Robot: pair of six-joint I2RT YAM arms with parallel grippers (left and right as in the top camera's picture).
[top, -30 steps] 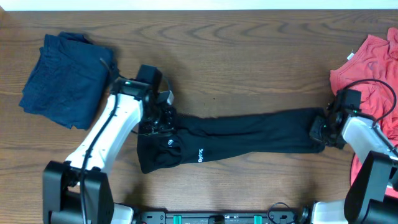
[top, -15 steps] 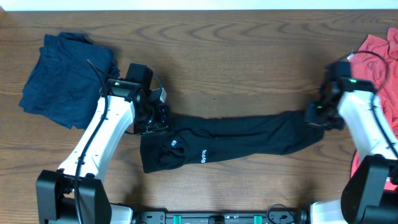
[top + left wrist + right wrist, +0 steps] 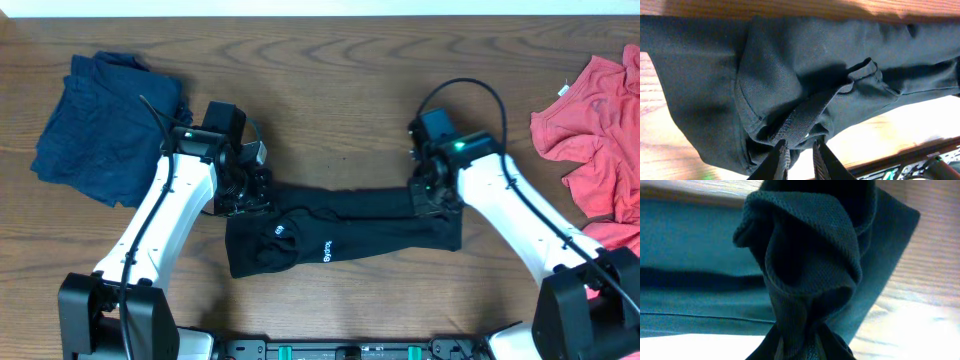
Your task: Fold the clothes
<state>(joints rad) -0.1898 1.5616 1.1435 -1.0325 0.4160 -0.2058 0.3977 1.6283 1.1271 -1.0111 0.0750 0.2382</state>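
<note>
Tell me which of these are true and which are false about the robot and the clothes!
1. The shirt lies stretched out across the middle of the table. True.
2. The blue clothes sit on the robot's right. False: they lie on its left side.
3. The left end effector pinches the shirt. False: its fingers are empty above it.
4. The red clothes lie on top of the shirt. False: they lie apart from it, at the right edge.
5. The right end effector holds nothing. False: bunched black shirt fabric sits between its fingers.
</note>
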